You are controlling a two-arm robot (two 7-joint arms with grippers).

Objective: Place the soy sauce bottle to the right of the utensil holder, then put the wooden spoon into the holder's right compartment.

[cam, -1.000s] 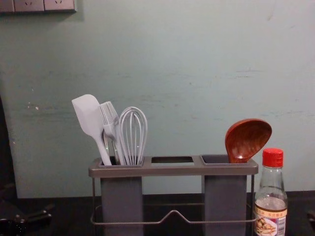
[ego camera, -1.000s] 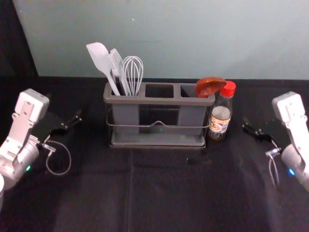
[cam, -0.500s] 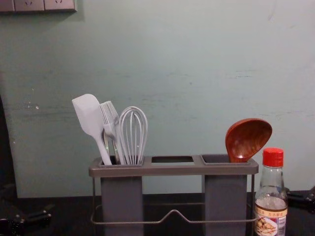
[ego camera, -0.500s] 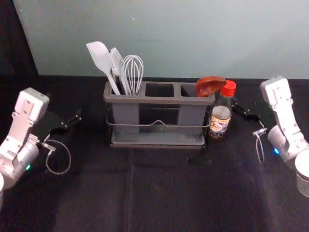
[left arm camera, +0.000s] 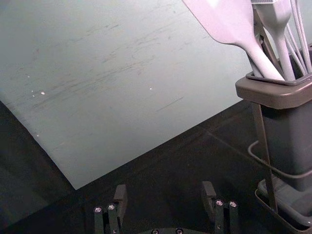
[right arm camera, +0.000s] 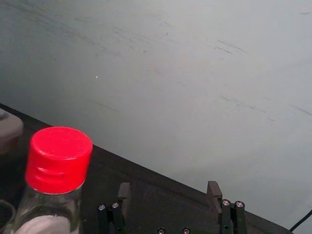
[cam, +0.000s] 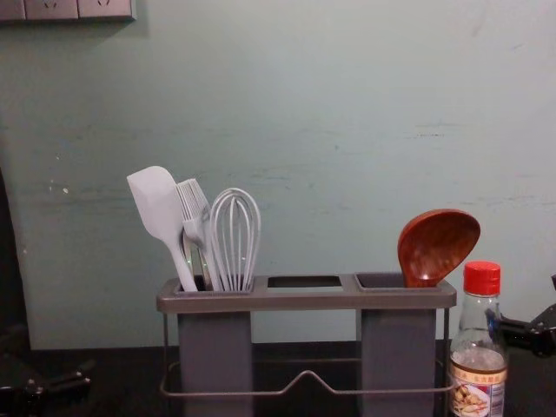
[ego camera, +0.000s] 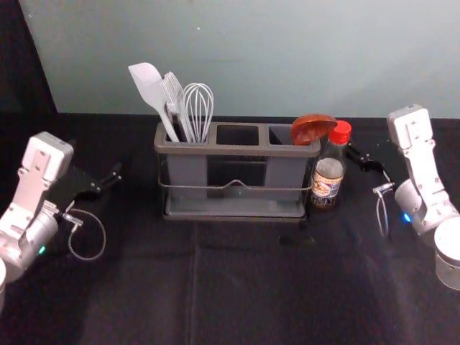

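The right gripper (ego camera: 357, 157) is beside the soy sauce bottle (ego camera: 328, 171), on its right; in the right wrist view the gripper (right arm camera: 169, 191) is open with nothing between its fingers, the red cap (right arm camera: 59, 155) off to one side. The bottle (cam: 477, 365) stands upright against the right end of the grey utensil holder (ego camera: 238, 150). A wooden spoon (cam: 437, 247) rests in the holder's right compartment, its bowl up and leaning over toward the cap. Far to the left, the idle left gripper (ego camera: 113, 177) is open in its wrist view (left arm camera: 165, 194).
A white spatula (ego camera: 150, 88), a brush (ego camera: 175, 97) and a whisk (ego camera: 199, 104) stand in the holder's left compartment. Behind the black-covered table (ego camera: 237, 287) rises a pale wall (ego camera: 251, 57). A cable loop (ego camera: 88, 255) hangs at the left arm.
The right arm has moved left and forward, bringing its gripper close to the bottle's right side. The bottle, spoon, holder and left arm have not moved.
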